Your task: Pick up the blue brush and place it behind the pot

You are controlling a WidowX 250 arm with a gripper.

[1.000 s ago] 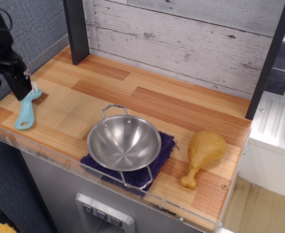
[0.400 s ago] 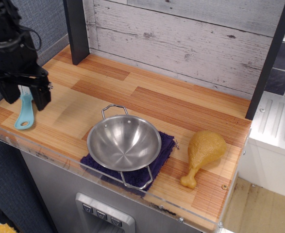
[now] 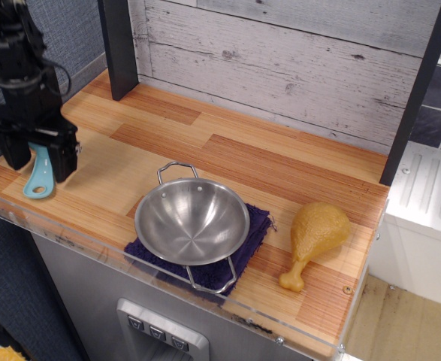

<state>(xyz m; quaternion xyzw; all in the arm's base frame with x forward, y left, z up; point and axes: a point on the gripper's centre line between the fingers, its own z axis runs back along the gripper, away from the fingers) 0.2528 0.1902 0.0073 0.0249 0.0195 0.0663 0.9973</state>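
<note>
Gripper (image 3: 40, 162) lowered since before, open astride blue brush (image 3: 39, 178), wooden counter (image 3: 280, 173), pot (image 3: 192, 220) on purple cloth (image 3: 255, 232)

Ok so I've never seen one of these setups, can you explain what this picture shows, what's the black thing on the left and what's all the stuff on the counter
The picture comes from one camera looking down at a toy kitchen counter from above and in front. The black thing is a robot arm; its gripper, the part that grabs, points down at the left end. Its two jaws stand on either side of a blue brush that lies on the wood, but I cannot tell whether they have closed on it yet. In the middle a shiny steel pot sits on a dark purple cloth. To its right lies a yellow-brown toy chicken drumstick. The space behind the pot, toward the grey plank wall, is bare wood.
</note>
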